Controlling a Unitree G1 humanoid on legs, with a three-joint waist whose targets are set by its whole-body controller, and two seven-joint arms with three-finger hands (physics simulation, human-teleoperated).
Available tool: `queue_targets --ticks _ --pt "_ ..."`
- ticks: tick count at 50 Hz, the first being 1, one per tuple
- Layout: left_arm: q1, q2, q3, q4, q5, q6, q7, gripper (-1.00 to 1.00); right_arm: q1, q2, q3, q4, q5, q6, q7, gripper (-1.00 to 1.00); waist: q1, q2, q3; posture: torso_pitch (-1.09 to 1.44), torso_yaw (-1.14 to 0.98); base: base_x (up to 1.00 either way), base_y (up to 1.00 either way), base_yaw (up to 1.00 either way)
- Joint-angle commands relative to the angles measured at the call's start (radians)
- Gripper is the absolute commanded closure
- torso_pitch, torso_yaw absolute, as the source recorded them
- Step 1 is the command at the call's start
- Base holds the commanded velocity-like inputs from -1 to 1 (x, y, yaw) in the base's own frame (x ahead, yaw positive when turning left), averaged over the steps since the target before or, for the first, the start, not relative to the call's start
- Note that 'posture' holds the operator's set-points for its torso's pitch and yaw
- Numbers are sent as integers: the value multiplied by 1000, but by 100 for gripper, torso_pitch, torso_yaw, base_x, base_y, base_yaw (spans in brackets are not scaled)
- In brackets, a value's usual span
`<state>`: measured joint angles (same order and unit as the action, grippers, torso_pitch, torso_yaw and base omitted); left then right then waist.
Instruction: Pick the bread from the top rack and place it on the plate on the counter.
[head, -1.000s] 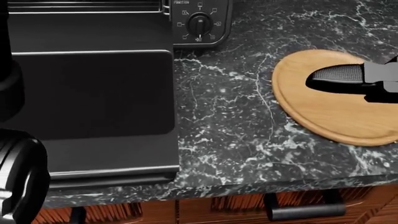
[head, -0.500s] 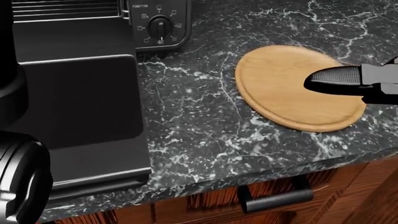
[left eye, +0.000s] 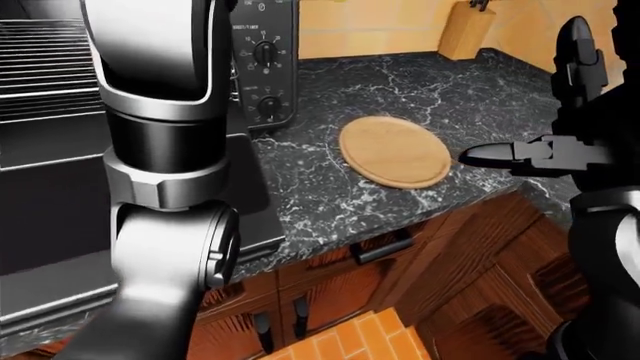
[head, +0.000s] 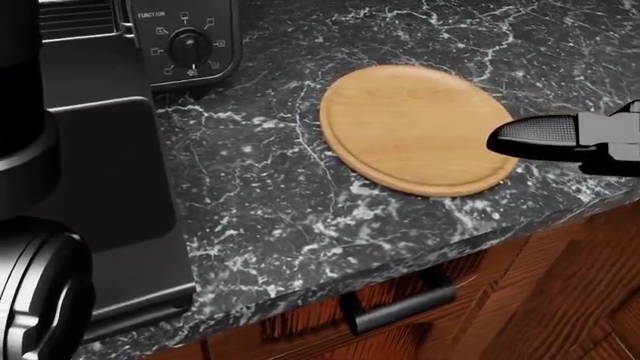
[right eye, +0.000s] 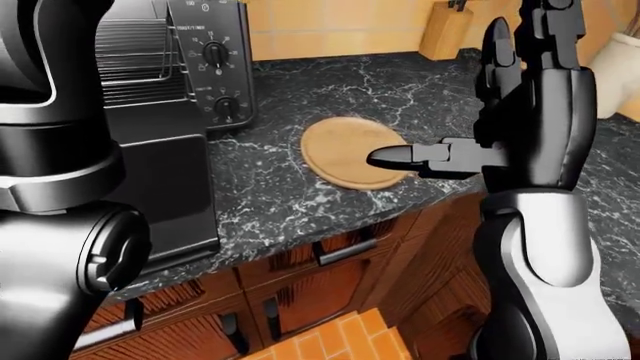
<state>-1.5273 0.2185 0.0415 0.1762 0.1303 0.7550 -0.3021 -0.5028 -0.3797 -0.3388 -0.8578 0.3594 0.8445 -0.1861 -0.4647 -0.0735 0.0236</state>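
Note:
The round wooden plate (head: 415, 127) lies on the dark marble counter (head: 260, 202), right of the toaster oven (right eye: 215, 71). The oven's door (head: 100, 172) hangs open and its wire racks (right eye: 135, 52) show, but no bread can be seen on them. My right hand (right eye: 455, 97) is open and empty: its fingers (right eye: 498, 52) stand upright and the thumb (head: 545, 135) points left over the plate's right edge. My left arm (left eye: 165, 165) fills the left of both eye views and rises out of the picture, so its hand is hidden.
A wooden knife block (left eye: 466, 34) stands by the tiled wall at the top. Below the counter edge are wooden drawers with dark handles (head: 395, 304). Orange floor tiles (left eye: 350, 341) show at the bottom of the left-eye view.
The whole head view has shifted: oven, counter and plate slide left and the plate now shows whole, so the camera moved right. My right hand keeps its place in the view.

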Motion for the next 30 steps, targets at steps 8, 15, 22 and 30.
queue_targets --ticks 8,15,22,30 --pt "-41 -21 4 -13 -12 -34 21 100 -24 -4 1 -5 -18 -38 2 -100 -42 1 -32 0 -52 0 0 0" --pt "-51 -49 -2 38 -26 -72 34 100 -11 7 3 -2 -33 -54 9 -100 -77 2 -38 0 -56 0 0 0" --pt "-56 -75 -7 120 -44 -137 46 100 -1 7 -11 -27 -23 -36 11 -100 -109 2 -42 0 -59 0 0 0" --pt "-83 -81 7 419 -73 -348 77 100 1 13 1 -20 -34 -48 6 -100 -144 0 -51 0 -63 0 0 0"
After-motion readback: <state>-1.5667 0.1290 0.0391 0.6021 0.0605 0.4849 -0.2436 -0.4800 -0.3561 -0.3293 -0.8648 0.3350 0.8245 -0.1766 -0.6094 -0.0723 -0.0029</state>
